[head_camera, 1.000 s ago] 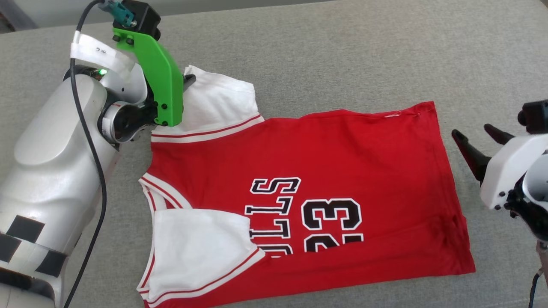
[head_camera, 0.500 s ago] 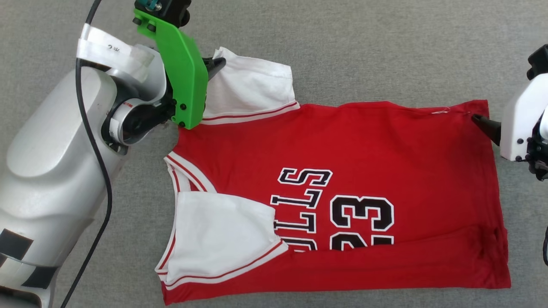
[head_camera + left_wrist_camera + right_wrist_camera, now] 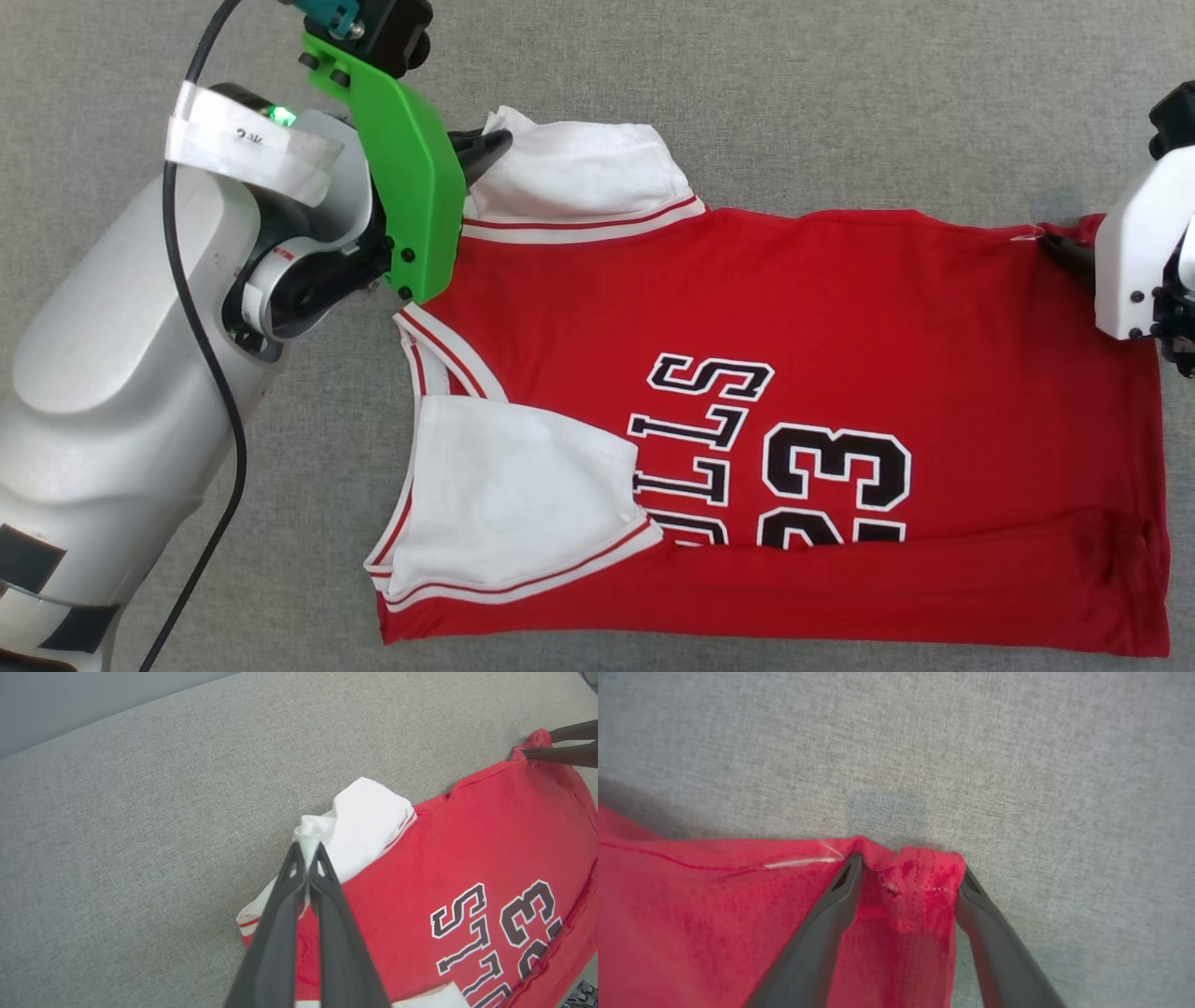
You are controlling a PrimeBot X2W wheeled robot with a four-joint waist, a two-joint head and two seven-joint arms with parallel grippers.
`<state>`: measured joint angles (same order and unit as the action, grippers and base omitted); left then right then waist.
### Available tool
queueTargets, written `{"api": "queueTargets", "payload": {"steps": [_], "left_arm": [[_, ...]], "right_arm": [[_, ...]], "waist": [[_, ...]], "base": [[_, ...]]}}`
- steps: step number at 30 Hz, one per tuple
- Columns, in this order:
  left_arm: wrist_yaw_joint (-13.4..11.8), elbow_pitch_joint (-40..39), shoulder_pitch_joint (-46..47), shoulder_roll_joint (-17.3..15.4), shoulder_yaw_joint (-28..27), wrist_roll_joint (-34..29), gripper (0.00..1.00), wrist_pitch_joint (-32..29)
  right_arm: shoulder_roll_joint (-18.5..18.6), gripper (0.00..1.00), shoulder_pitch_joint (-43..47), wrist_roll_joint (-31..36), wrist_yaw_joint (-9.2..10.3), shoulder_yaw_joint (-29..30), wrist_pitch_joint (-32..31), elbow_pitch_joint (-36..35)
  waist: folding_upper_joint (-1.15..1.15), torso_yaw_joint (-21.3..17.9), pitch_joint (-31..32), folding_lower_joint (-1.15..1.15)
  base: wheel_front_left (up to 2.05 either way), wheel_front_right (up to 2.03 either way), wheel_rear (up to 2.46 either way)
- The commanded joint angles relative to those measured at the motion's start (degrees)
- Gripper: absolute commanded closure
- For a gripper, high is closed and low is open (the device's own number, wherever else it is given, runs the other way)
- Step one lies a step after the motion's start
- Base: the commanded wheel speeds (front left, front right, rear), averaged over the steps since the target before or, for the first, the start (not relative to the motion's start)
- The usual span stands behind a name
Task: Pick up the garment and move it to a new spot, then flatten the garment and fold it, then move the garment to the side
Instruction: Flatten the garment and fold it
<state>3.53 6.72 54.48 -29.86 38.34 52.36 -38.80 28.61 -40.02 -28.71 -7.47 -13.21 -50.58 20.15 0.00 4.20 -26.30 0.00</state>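
While the garment (image 3: pixel 747 308) lies spread front-up on the grey woven surface (image 3: pixel 840 93), both grippers sit at its far edge. The left gripper (image 3: pixel 308 851) is pressed together on the tip of the garment's far white sleeve (image 3: pixel 579 173), with a tuft of white cloth pinched between its fingertips. The right gripper (image 3: pixel 910 865) stands spread at the garment's far hem corner, one dark finger on each side of the bunched red cloth. The near white sleeve (image 3: pixel 513 495) lies folded inward over the start of the garment's black lettering
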Motion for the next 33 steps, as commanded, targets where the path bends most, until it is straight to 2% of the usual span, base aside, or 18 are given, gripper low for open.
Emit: {"api": "queueTargets", "payload": {"steps": [1, 13, 15, 26, 33], "left_arm": [[-0.1, 0.1, -1.2, -0.4, -0.3, 0.2, 1.0, 0.5], [-0.7, 3.8, -4.7, -0.4, -1.5, 0.0, 1.0, 6.0], [-0.7, 5.0, -6.7, -0.3, -1.7, 0.0, 1.0, 8.3], [-1.3, 4.7, -14.8, -0.9, -1.4, 1.5, 1.0, 11.6], [-2.8, 1.9, -21.3, -2.1, -1.2, 2.9, 1.0, 12.8]], "right_arm": [[-1.2, 1.0, 1.7, -0.9, -0.02, -2.1, -0.1, 1.7], [0.4, 1.0, 3.1, -4.3, -0.02, -1.1, 11.2, 3.3], [0.6, 1.0, 5.2, -6.2, -0.02, 0.2, 15.5, 3.2], [1.6, 1.0, 13.4, -11.4, -0.02, 2.3, 25.6, 0.5], [2.4, 1.0, 19.8, -14.5, -0.02, 2.0, 31.4, -2.7]], "waist": [[0.0, 0.1, 0.1, 0.0], [0.0, -0.6, 4.8, 0.0], [0.0, -0.7, 7.2, 0.0], [0.0, -0.4, 12.9, 0.0], [0.0, 0.1, 16.0, 0.0]], "base": [[0.0, 0.0, 0.0], [0.0, 0.0, 0.0], [0.0, 0.0, 0.0], [0.0, 0.0, 0.0], [0.0, 0.0, 0.0]]}}
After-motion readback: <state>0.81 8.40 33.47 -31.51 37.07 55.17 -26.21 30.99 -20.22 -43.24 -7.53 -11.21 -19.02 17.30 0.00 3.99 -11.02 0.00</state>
